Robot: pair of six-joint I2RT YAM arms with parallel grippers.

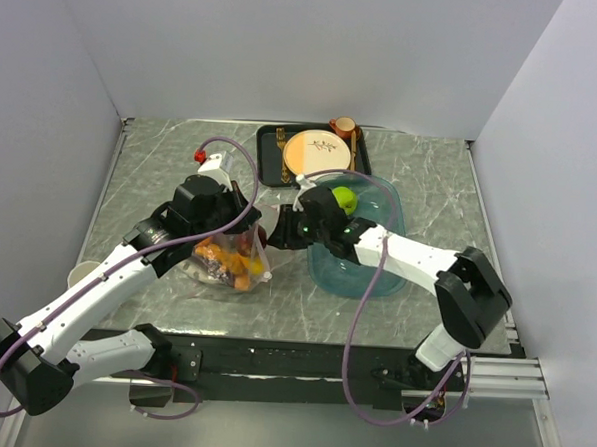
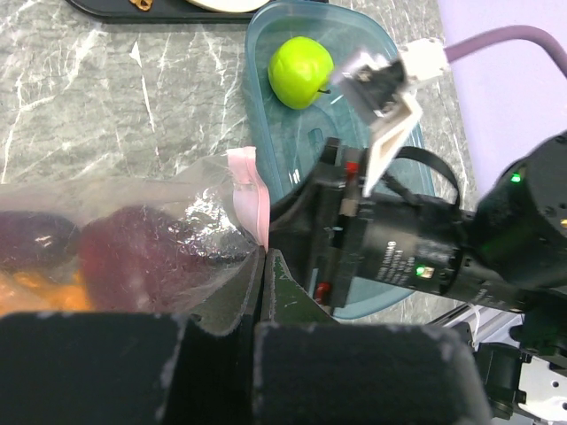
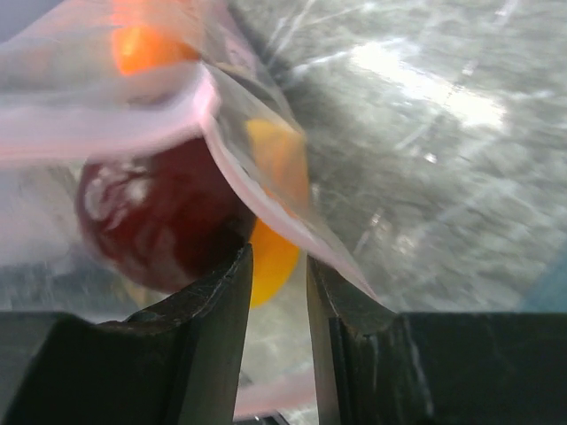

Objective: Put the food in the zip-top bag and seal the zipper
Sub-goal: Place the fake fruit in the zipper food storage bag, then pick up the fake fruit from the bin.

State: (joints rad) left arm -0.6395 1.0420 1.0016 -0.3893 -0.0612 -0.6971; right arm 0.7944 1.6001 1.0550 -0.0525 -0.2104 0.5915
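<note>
The clear zip-top bag (image 1: 207,279) stands between my two grippers with several toy foods (image 1: 238,265) inside, among them a red apple (image 3: 151,221) and an orange piece (image 3: 275,261). My left gripper (image 1: 240,225) is shut on the bag's top edge, pinching the pale pink zipper (image 2: 251,190) at its tip (image 2: 263,252). My right gripper (image 1: 274,230) is right against the bag's mouth, its jaws (image 3: 277,252) narrowly apart with the pink zipper strip (image 3: 133,119) lying above and across them. A green apple (image 1: 343,199) lies outside the bag in the teal tray; it also shows in the left wrist view (image 2: 301,71).
The teal translucent tray (image 1: 377,263) lies under my right arm. A black tray (image 1: 269,167) at the back holds the cream-and-orange plate (image 1: 315,152) and a brown cup (image 1: 342,127). A pale cup (image 1: 83,271) stands at the left edge.
</note>
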